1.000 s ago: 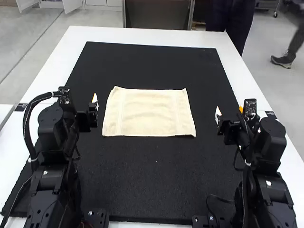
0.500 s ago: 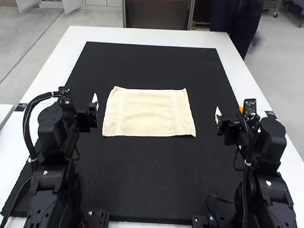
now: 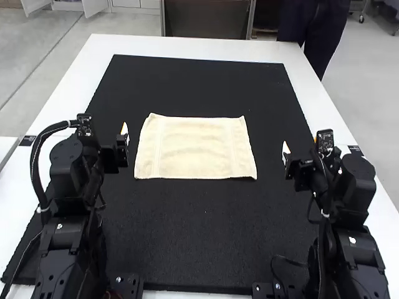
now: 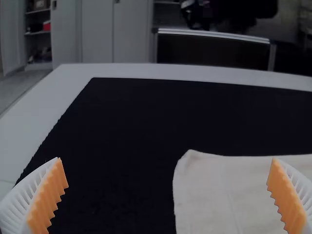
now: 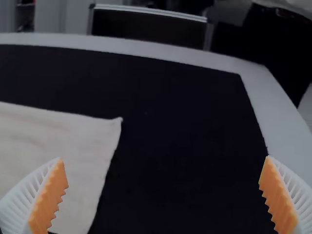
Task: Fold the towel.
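Cream towel (image 3: 196,148) lies spread, seemingly single-layered, between left gripper (image 4: 166,159) at nine o'clock and right gripper (image 5: 164,159) at three, both wide open, empty; best pinch its near corners (image 3: 139,174) shallowly and lift evenly.

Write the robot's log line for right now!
towel: spread flat on black mat | left gripper: open, holding nothing | right gripper: open, holding nothing | fold: not yet made
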